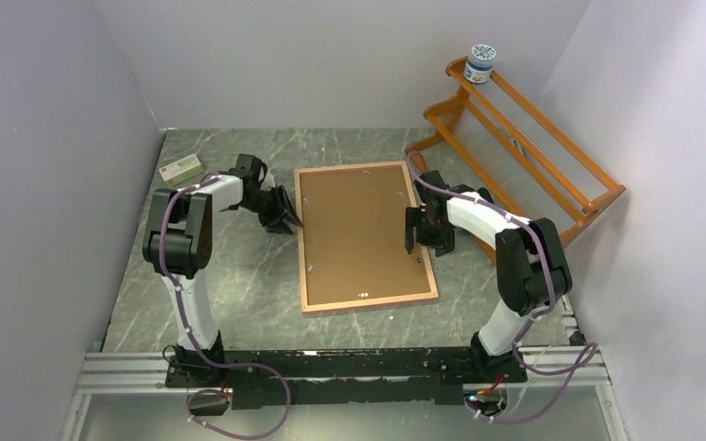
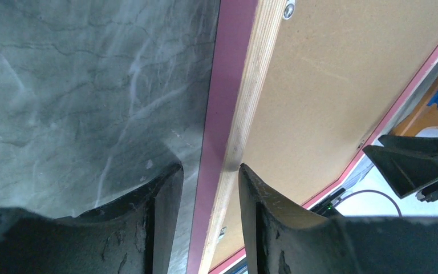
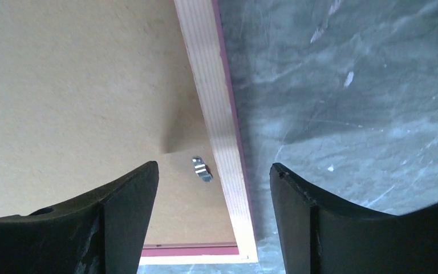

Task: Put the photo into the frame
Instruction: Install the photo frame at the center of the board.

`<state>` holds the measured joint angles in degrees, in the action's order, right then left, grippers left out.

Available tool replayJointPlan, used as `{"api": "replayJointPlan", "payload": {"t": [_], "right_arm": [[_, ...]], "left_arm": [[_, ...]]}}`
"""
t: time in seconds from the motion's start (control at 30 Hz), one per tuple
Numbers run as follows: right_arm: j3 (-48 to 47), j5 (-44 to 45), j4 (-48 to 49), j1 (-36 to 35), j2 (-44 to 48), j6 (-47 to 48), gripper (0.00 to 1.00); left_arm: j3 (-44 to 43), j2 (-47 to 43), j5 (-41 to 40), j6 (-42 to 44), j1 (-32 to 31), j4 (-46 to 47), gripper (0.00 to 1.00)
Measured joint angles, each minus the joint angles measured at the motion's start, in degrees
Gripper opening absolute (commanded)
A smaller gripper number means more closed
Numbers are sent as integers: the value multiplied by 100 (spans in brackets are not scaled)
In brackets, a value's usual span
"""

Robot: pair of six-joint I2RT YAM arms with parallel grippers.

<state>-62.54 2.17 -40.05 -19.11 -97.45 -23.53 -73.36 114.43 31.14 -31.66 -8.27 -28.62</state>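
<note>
My left jaws stand narrow, the fingers (image 2: 154, 228) straddling the left rail of the frame (image 1: 368, 301). The wrist view does not show whether the pads touch that rail. My right jaws stand wide, holding nothing, with one finger (image 3: 120, 228) over the brown backing board (image 1: 358, 230) and the other over bare stone pattern, the frame's right rail between them.

The frame lies flat and face down at the middle of the surface (image 1: 239, 285), between my left arm (image 1: 188, 230) and right arm (image 1: 524, 248). Its long sides run away from my bases, and its near end is skewed slightly to the right. The edge is pinkish outside and layered pale wood on top. A small metal turn clip (image 3: 202, 169) sits on the board just inside the right rail.

The surface is grey-green with pale marble veining. Plain pale walls (image 1: 331, 64) close it in on the left, the far side and the right. An orange wooden rack (image 1: 441, 108) stands in the far right corner and runs along the right wall. A small jar (image 1: 481, 63) with a pale lid and a blue-and-white label is on its top rail. A small green-and-white box (image 1: 181, 170) lies by the left wall, near the far corner. My bases are bolted to a metal mounting rail (image 1: 331, 367) at the near edge, and purple cables (image 1: 239, 427) loop below it.
</note>
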Motion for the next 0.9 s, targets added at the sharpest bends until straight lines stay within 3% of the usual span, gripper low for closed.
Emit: {"api": "replayJointPlan", "payload": {"t": [0.9], "right_arm": [[76, 507, -286, -334, -122, 160, 33]], "left_arm": [[-229, 133, -48, 105, 11, -267, 47]]}}
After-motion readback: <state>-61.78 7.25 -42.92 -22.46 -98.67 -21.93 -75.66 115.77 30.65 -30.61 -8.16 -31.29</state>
